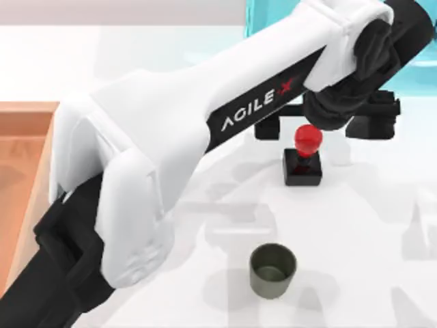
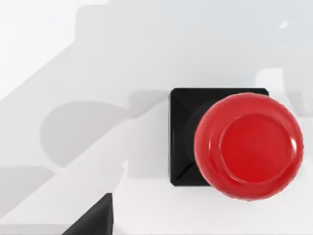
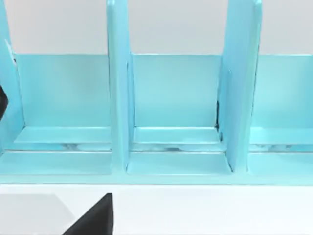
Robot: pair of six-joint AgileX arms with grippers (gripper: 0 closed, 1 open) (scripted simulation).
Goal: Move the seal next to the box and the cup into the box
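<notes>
1. One arm is at work: the left arm reaches from the table's left side across to the far right, and the left gripper (image 1: 326,128) hangs over the seal (image 1: 304,158), its black fingers (image 1: 270,127) spread wide apart to either side of the red knob, clear of it
2. The seal stands upright on the white table (image 1: 382,232), right of centre; in the left wrist view its red knob (image 2: 248,146) covers much of the black base (image 2: 182,137) from directly above
3. The cup (image 1: 273,270) stands upright and open-mouthed on the table, nearer the camera's side than the seal and well apart from it
4. The box (image 1: 27,137) lies at the table's left edge, well apart from both seal and cup, partly behind the left arm
5. The right wrist view faces the light-blue cabinet frame (image 3: 117,98) with its upright dividers; a dark tip of the right gripper (image 3: 93,218) shows at the edge, and I cannot tell whether it is apart or together
</notes>
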